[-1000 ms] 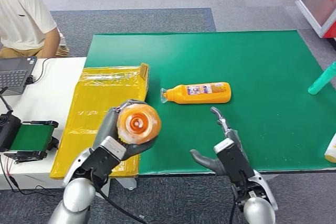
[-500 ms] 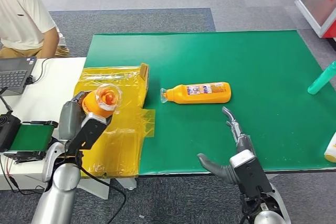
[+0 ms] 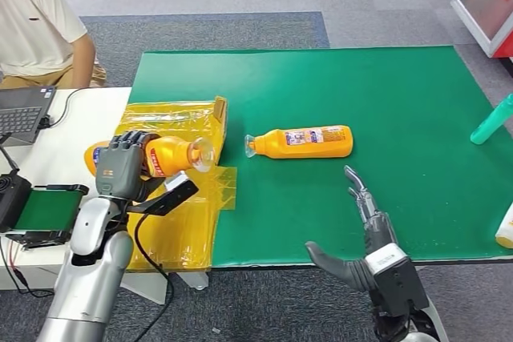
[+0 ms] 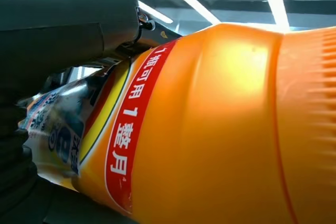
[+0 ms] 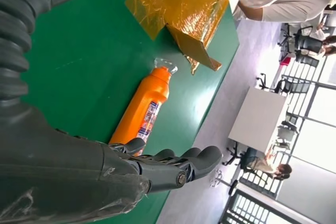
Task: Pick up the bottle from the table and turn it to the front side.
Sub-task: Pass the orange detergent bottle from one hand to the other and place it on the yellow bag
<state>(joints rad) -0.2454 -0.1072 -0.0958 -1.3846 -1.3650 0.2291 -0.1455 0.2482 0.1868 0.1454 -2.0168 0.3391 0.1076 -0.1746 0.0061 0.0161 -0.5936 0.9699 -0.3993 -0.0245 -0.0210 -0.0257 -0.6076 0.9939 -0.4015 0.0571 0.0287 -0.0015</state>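
Observation:
My left hand (image 3: 123, 167) grips an orange bottle (image 3: 164, 155) and holds it level above the yellow plastic-wrapped box (image 3: 159, 222), its clear cap toward the green mat. Up close, the orange bottle (image 4: 222, 129) shows a red label band, with my left hand's dark fingers (image 4: 59, 30) wrapped over it. A second orange bottle (image 3: 300, 142) lies on its side on the green mat (image 3: 363, 94), cap pointing toward the box. My right hand (image 3: 369, 234) hovers open at the mat's near edge, fingers spread, clear of the lying orange bottle (image 5: 143, 111).
A teal bottle (image 3: 493, 121) lies at the mat's far right edge, and a white-and-yellow item (image 3: 505, 228) sits at the right near edge. A laptop (image 3: 23, 110) and a small conveyor (image 3: 42, 212) stand on the white table at left. A person (image 3: 39, 22) sits behind it.
My left hand has swung the bottle from cap-toward-camera to lying level, moving left over the yellow box. My right hand has drawn back toward the mat's near edge.

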